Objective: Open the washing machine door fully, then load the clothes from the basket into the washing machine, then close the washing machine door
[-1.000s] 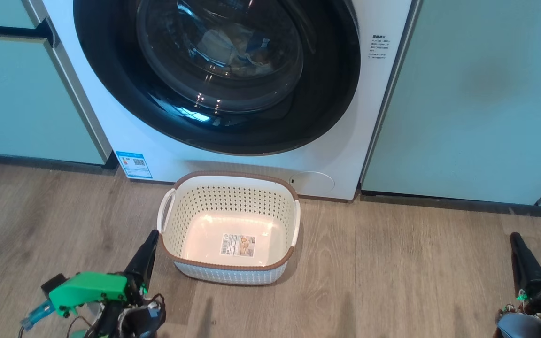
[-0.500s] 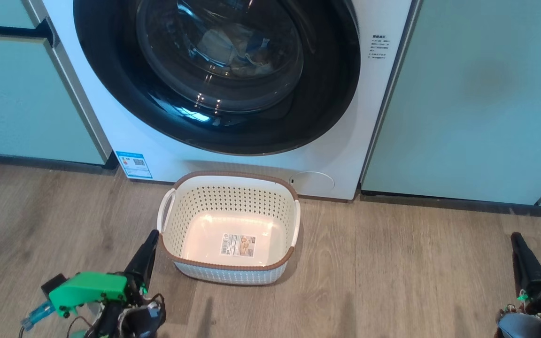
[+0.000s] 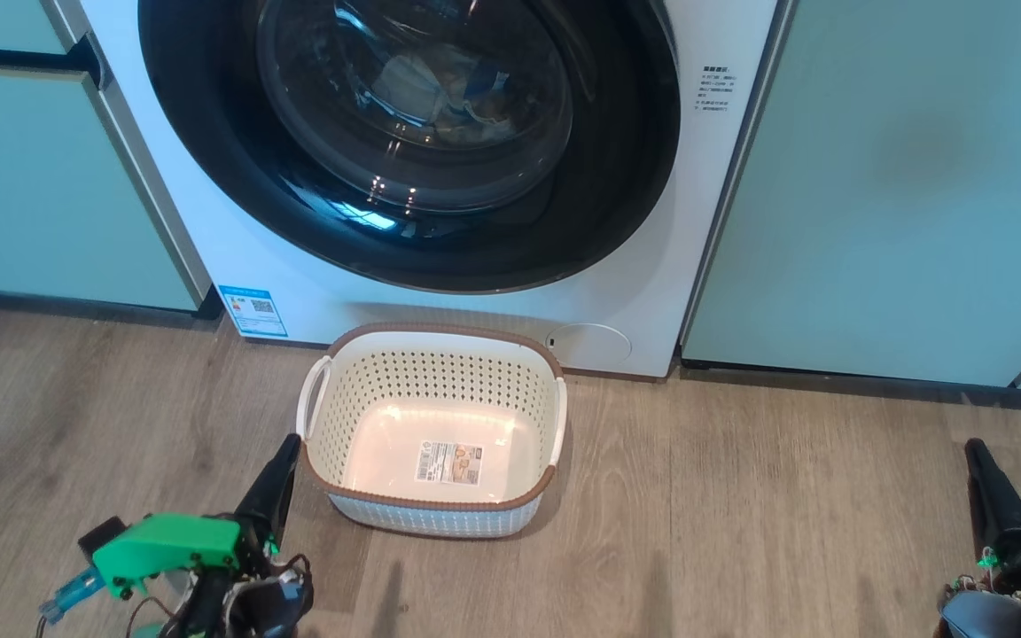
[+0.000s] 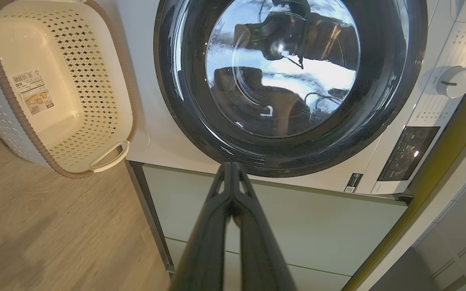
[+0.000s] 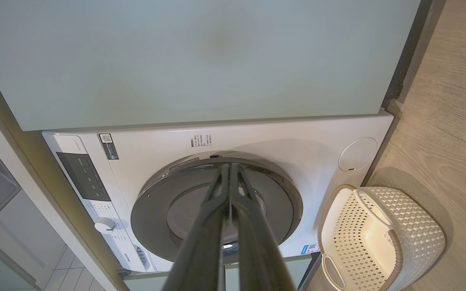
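Observation:
The washing machine (image 3: pixel 652 292) stands ahead with its round black-rimmed door (image 3: pixel 209 159) closed flat against the front. Through the glass, the pale clothes (image 3: pixel 440 89) lie inside the drum. The cream basket (image 3: pixel 435 363) sits on the floor just below the door, holding nothing but its label. My left gripper (image 3: pixel 287 447) is shut, its tip beside the basket's left handle. At the lower right, well away from the basket, my right gripper (image 3: pixel 973 447) is shut too. In the left wrist view the door (image 4: pixel 378 101) and basket (image 4: pixel 95 81) lie beyond the closed fingertips (image 4: pixel 225 169).
Pale green cabinets (image 3: pixel 900 177) flank the washer on both sides. A round service cover (image 3: pixel 588 344) and a blue sticker (image 3: pixel 252 310) mark its lower front. The knob (image 4: pixel 453 81) and control panel sit above the door. Wood floor (image 3: pixel 741 532) spreads around the basket.

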Robot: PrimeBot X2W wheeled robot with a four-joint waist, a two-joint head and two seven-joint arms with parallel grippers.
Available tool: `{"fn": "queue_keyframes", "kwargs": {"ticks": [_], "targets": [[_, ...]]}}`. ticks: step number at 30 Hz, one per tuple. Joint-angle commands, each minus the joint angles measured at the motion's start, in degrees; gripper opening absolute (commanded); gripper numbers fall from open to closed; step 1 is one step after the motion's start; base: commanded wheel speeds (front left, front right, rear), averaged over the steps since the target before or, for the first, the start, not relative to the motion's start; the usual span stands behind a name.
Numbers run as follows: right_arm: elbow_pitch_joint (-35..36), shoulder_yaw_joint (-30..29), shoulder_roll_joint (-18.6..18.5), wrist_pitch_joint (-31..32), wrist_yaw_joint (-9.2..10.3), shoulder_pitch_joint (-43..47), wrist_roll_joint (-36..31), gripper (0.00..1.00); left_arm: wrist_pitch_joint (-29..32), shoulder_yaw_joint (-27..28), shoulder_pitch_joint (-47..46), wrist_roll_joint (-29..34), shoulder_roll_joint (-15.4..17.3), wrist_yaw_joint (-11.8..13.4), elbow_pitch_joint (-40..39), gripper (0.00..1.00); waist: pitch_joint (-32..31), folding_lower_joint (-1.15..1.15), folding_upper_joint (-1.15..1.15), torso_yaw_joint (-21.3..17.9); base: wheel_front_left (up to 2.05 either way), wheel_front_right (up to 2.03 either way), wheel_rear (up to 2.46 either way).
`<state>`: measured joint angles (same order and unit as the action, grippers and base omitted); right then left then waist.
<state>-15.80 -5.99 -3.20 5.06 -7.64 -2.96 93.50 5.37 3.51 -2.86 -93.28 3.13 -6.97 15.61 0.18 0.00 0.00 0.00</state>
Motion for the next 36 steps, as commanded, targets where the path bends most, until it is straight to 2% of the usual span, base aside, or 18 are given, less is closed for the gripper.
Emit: {"fn": "queue_keyframes", "kwargs": {"ticks": [1, 36], "targets": [[1.85, 0.78, -0.63, 0.37, 0.15, -3.1, -0.24, 0.0, 0.34, 2.04, -3.24, 0.31, 0.47, -0.52, -1.6, 0.0, 0.0, 0.0, 0.0, 0.0, 0.0, 0.0, 0.0], [1.82, 0.28, -0.27, 0.78, 0.15, -3.14, -0.67, 0.0, 0.66, 2.44, -3.27, 0.64, 0.19, -0.52, -1.58, 0.0, 0.0, 0.0, 0.0, 0.0, 0.0, 0.0, 0.0]]}}
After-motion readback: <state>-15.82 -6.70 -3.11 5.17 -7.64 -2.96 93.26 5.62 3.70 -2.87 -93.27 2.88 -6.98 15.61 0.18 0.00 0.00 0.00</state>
